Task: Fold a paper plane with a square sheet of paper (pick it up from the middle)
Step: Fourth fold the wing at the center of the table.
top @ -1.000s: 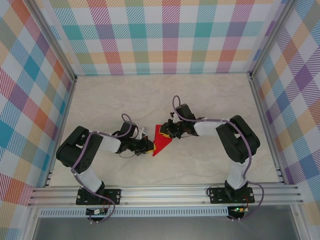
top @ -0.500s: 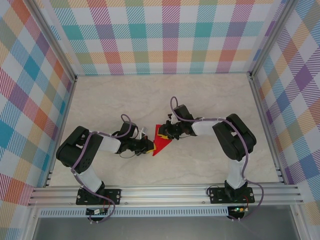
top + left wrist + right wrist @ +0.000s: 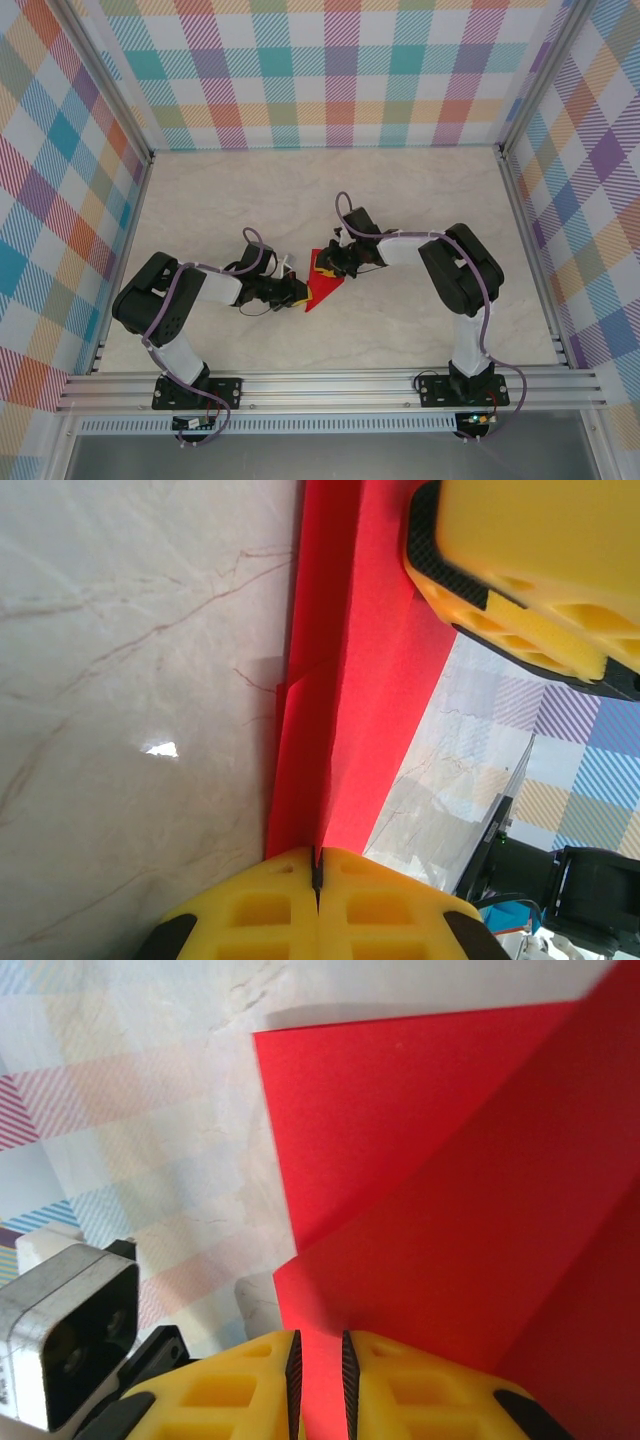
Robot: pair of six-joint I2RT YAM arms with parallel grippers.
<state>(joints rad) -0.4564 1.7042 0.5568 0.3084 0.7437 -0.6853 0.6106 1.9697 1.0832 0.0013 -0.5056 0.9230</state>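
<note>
The red sheet of paper (image 3: 322, 284) lies partly folded at mid-table, tapering to a point towards the near side. My left gripper (image 3: 299, 293) comes in from the left and is shut on the sheet's raised crease (image 3: 345, 680), the pads (image 3: 270, 910) pressed together on it. My right gripper (image 3: 325, 266) reaches in from the right at the sheet's far edge. Its jaws (image 3: 318, 1380) stand a narrow gap apart with a flap of the red sheet (image 3: 450, 1210) running between them. One yellow right finger (image 3: 530, 570) rests over the paper in the left wrist view.
The marble tabletop (image 3: 300, 200) is fenced by aluminium rails (image 3: 320, 385) and checked walls. Both arms bend inward towards the middle. The left wrist's camera housing (image 3: 65, 1345) sits close beside the right gripper.
The right arm has slid a little to the left, its gripper moving further over the paper's far edge. The left gripper and the sheet have stayed in place.
</note>
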